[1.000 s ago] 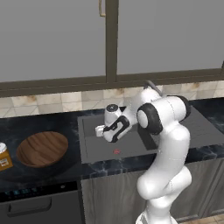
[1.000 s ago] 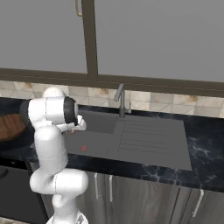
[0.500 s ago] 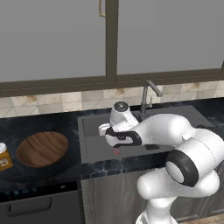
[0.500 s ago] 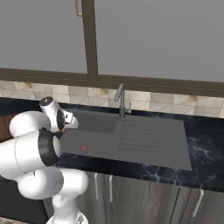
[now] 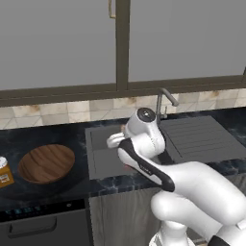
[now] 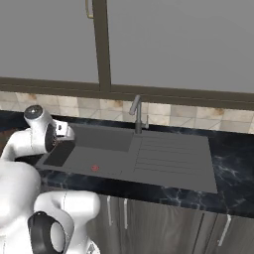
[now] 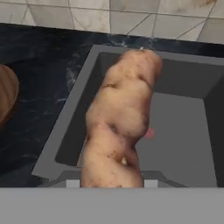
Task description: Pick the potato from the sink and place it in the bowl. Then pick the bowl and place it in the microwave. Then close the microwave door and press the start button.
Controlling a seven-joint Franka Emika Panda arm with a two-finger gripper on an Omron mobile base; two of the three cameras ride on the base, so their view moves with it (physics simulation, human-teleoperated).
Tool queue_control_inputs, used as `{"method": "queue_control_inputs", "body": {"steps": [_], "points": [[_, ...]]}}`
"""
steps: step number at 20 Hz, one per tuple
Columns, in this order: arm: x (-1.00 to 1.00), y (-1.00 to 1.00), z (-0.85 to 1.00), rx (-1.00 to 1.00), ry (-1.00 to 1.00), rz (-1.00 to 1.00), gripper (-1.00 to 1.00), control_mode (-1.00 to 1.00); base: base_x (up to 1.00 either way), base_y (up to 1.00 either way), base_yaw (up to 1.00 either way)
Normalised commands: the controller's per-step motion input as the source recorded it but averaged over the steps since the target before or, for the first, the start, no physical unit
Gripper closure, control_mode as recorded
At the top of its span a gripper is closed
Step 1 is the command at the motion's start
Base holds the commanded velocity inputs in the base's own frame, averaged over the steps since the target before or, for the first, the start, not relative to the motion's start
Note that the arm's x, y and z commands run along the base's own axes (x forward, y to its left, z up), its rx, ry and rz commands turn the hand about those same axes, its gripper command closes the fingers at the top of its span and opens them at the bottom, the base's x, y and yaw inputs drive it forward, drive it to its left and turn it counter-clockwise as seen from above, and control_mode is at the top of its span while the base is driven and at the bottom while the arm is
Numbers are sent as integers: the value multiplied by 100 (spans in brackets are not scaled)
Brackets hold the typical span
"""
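The potato (image 7: 120,127) sits pinched in the tool, raised over the left end of the sink (image 7: 183,131), above its basin. The tool's fingertips are visible as small grey pads on either side of the potato's base. One bowl (image 5: 46,163) rests on the tabletop (image 5: 29,139), left of the sink
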Motion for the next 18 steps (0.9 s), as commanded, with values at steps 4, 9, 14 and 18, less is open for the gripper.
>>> {"method": "queue_control_inputs", "body": {"steps": [4, 9, 14, 18], "points": [[-24, 99, 100, 0, 0, 36, 100, -100, 0, 0, 0], [0, 100, 75, -5, 3, 39, 100, -100, 0, 0, 0], [-2, 100, 8, -25, 6, 26, 100, -100, 0, 0, 0], [-1, 100, -28, -35, 2, 13, 100, -100, 0, 0, 0]]}}
